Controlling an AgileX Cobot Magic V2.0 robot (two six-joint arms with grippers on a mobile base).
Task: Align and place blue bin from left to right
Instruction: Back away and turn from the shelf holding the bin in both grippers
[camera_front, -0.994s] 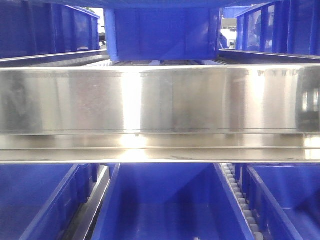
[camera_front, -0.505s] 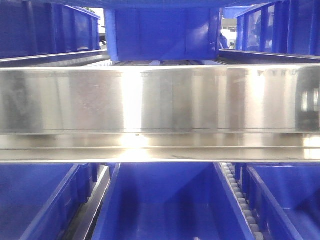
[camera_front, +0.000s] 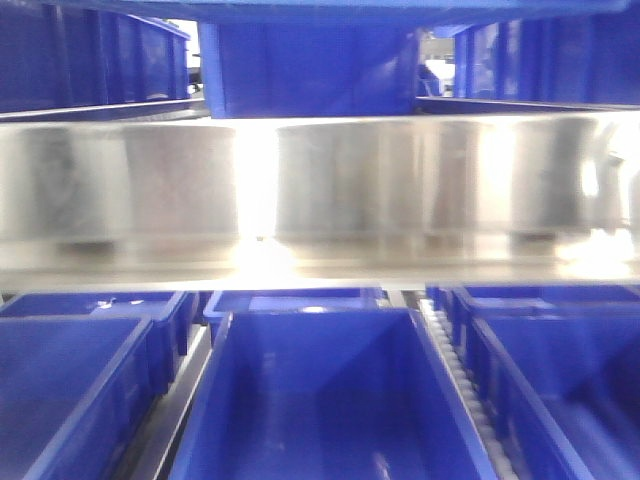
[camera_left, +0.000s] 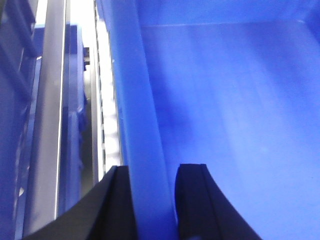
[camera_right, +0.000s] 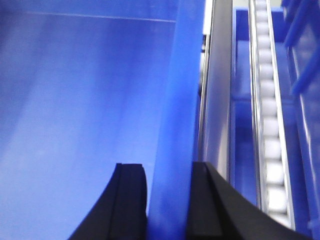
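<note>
Blue bin (camera_front: 330, 400), large, plastic, thick-rimmed: sat in the middle lane of the upper shelf, open top up, nothing visible inside. Was held at the near end by both side walls. Left fingers (camera_left: 192, 200), black and curved, closed astride the left rim, one inside and one outside, both pressed to the plastic. Right fingers (camera_right: 129, 200) clamped the same way on the right rim. Looked like the squaring and sliding step, with placement not yet finished.

Called for both arms moving together, at one height and one pace; otherwise risked twisting the crate between the two grips. Called also for care at the sides: white roller track (camera_left: 107, 125) just beside the left wall, bright steel rail (camera_right: 215, 100) just beside the right wall, second roller track (camera_right: 270, 125) past that, so little room for yaw. Paid to keep the walls parallel to those rails and the grip firm, smooth plastic looking apt to slip.

Farther on: other blue bins (camera_front: 70, 380) to either side, near but apart. Below: broad stainless-steel shelf beam (camera_front: 320, 190), with an upper blue bin (camera_front: 310, 70) behind it. Argued against dipping low; a level slide seemed the safer course.
</note>
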